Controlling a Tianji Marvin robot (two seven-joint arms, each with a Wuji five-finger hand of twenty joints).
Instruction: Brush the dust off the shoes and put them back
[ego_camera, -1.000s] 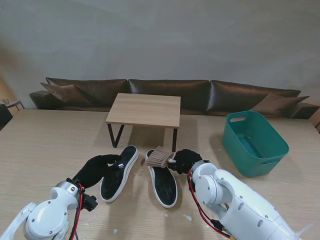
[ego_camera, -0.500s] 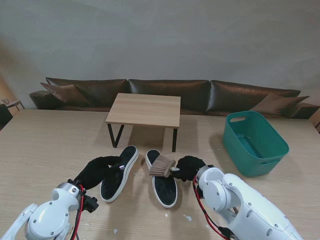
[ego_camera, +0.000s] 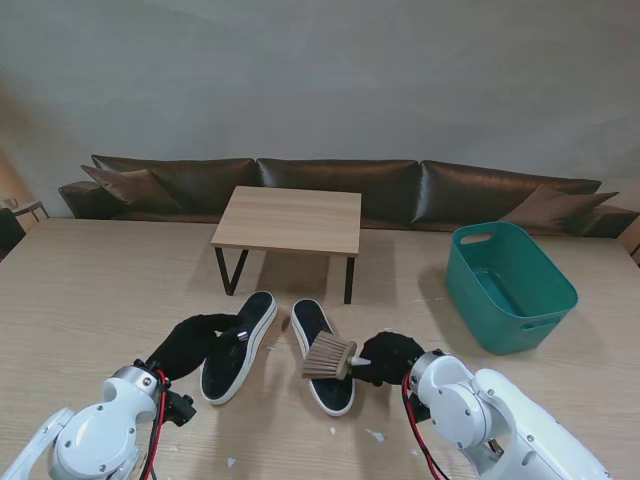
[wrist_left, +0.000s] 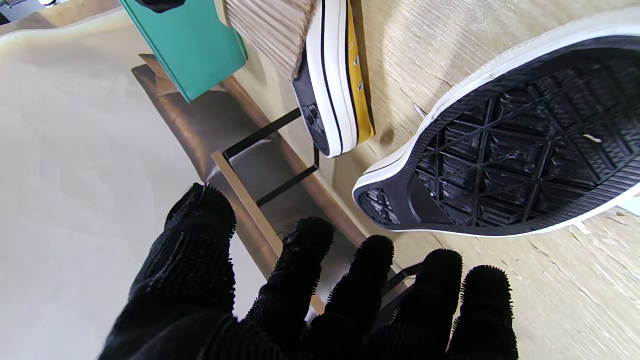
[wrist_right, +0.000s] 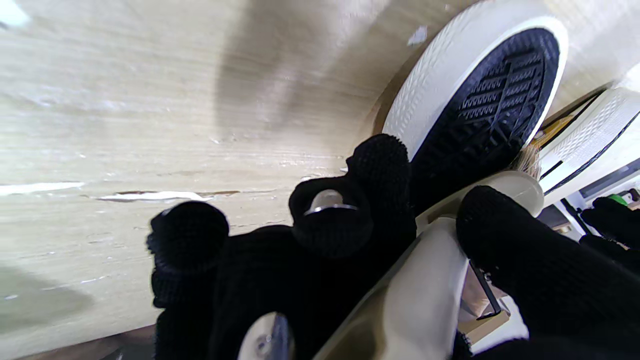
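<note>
Your right hand fingers grip the brush, bristles on the right shoe, over its middle. Your left hand hovers near the left shoe, fingers spread, gripping nothing. Both shoes lie sole-up on the surface, small table and green bin farther from me.

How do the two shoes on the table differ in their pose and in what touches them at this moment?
The left shoe leans toward the top-right, and the left hand hovers near it without touching. The right shoe leans toward the top-left, and the brush held by the right hand lies over its middle. Both lie sole up on the table, showing a black tread with a white rim.
</note>
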